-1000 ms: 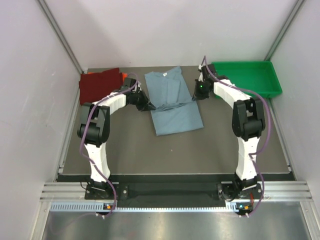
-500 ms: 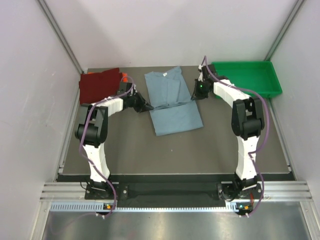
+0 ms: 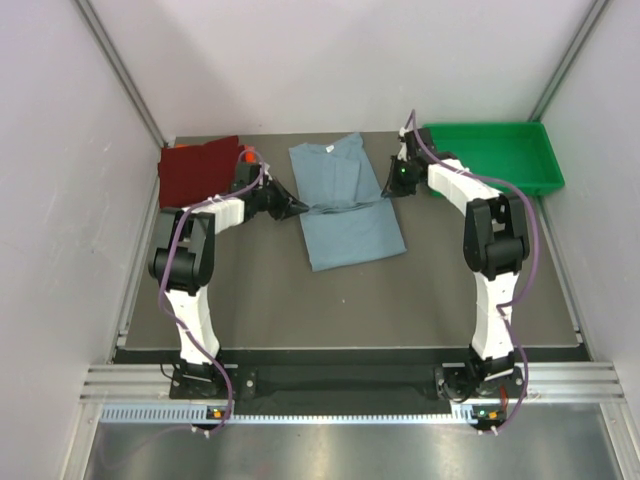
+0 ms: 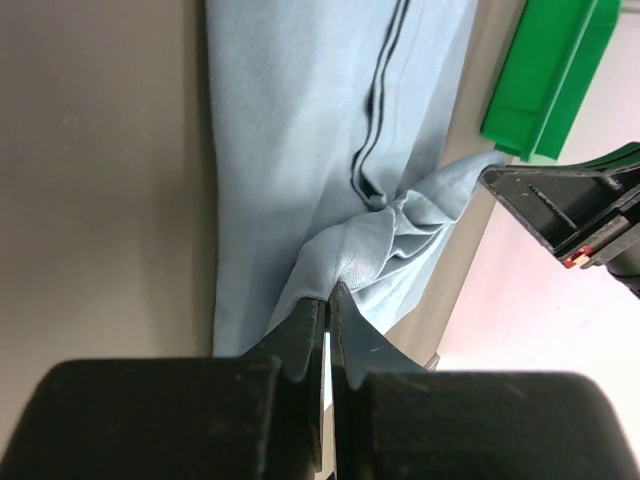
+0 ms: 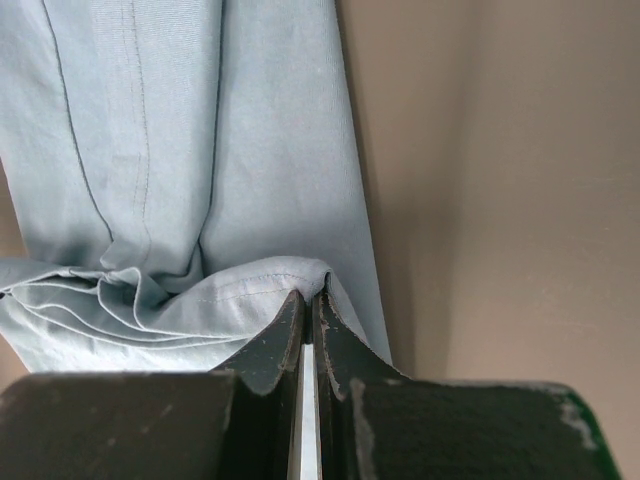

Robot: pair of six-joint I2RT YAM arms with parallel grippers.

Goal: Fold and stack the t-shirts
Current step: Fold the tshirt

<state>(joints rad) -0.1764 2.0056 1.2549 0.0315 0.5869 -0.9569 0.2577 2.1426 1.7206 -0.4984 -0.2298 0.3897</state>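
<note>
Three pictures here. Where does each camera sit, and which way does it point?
Top external: fixed above and behind, looking down on the table; the left arm and right arm show, bases nearest.
Left wrist: rides the left arm, looking along the left end effector at the grey-blue t-shirt, green tray beyond.
Right wrist: rides the right arm, looking along the right end effector at the same shirt.
Shared: all three show that shirt, pinched from both sides.

The grey-blue t-shirt point(image 3: 345, 205) is plain and dusty. The dark red t-shirt point(image 3: 198, 172) is solid-coloured, an orange t-shirt point(image 3: 246, 154) showing at its edge. The tray point(image 3: 490, 158) is bright green.
</note>
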